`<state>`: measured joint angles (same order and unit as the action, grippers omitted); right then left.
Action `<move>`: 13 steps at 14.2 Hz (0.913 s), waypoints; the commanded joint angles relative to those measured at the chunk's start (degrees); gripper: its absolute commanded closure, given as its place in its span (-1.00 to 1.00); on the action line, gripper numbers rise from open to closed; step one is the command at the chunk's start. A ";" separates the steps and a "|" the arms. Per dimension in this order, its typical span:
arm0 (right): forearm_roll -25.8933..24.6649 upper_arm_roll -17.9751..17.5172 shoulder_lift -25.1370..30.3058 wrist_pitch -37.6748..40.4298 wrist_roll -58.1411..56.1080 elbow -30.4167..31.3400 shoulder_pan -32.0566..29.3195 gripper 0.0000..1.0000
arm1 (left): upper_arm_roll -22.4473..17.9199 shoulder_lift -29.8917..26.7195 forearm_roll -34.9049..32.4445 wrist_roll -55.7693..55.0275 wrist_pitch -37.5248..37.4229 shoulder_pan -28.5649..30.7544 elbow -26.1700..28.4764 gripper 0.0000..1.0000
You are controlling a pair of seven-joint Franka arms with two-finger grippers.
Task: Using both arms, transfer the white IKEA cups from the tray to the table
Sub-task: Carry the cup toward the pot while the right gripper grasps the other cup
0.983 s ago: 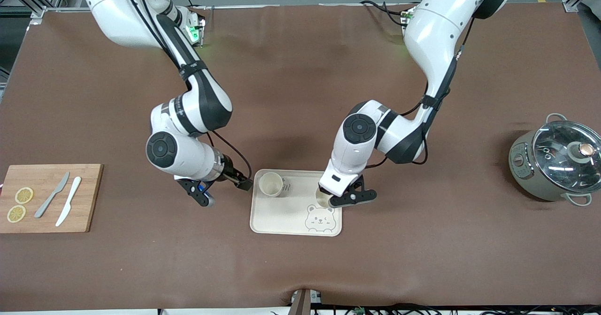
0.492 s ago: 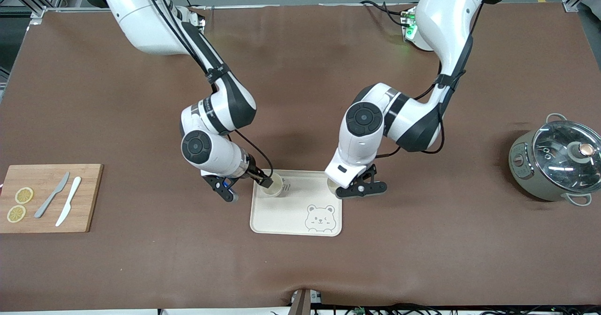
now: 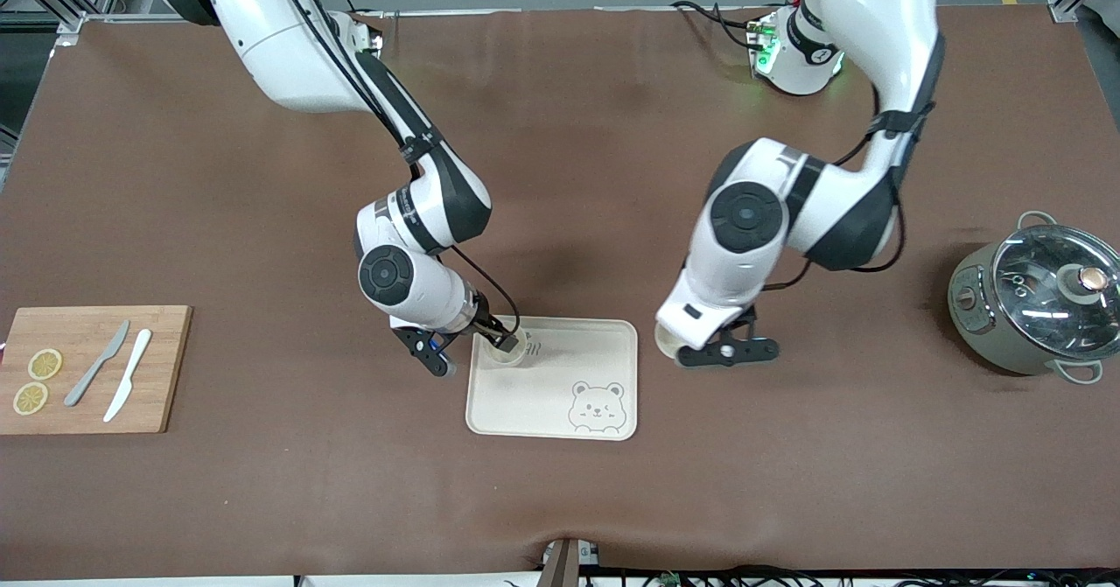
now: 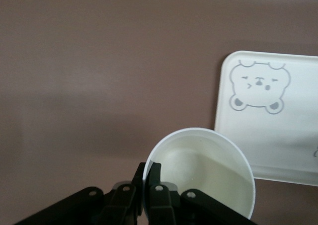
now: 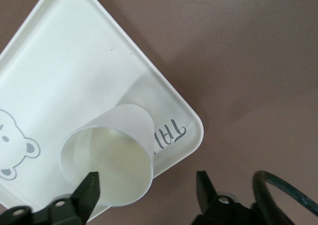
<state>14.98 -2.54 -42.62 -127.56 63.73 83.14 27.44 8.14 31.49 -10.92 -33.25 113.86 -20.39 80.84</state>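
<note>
Front view, twelve o'clock toward the arm bases: the left hand point(image 3: 678, 351) is clamped on the held cup point(image 3: 667, 342) over the bench point(image 3: 560, 499), just off the tray point(image 3: 604, 342) at its two o'clock corner. The right hand point(image 3: 503, 339) sits at the tray cup point(image 3: 507, 355), which stands upright in the ten o'clock corner.

Left wrist view: the fingers pinch the held cup point(image 4: 208, 170) by its rim wall, with bare bench below and plenty of room.

Right wrist view: the right hand point(image 5: 146, 183) is agape, its fingers straddling the wall of the tray cup point(image 5: 112, 150). Closing looks like the next step.
</note>
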 commanded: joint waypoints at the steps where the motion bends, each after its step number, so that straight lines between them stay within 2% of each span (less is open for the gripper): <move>1: 0.66 0.43 -1.33 -0.23 0.78 -1.58 0.34 -0.51 | 0.74 -7.31 2.82 6.86 -0.04 4.64 7.74 1.00; 2: 0.67 0.43 -1.41 -0.23 0.78 -1.58 0.34 -0.49 | 0.74 -8.46 3.96 9.67 0.05 6.23 8.71 1.00; 4: 0.93 0.43 -1.68 -0.23 0.87 -1.58 0.51 -0.33 | 0.74 -9.78 5.11 15.04 -0.04 9.39 9.95 1.00; 7: 0.93 0.43 -1.68 -0.23 0.87 -1.58 0.60 0.03 | 1.26 -10.66 5.81 20.05 0.31 13.35 10.66 1.00; 9: 0.75 0.43 -1.77 -0.23 0.52 -1.67 0.60 0.20 | 1.62 -10.93 6.69 23.21 0.92 16.16 11.27 1.00; 13: 0.75 0.43 -1.68 -0.23 -0.18 -2.28 0.51 0.91 | 1.88 -13.21 7.14 27.18 9.26 19.86 18.46 1.00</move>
<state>14.98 -2.46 -43.48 -127.86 63.77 82.80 27.49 8.96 21.66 -4.98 -8.36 118.83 -2.67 93.25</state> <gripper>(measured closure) 0.841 0.947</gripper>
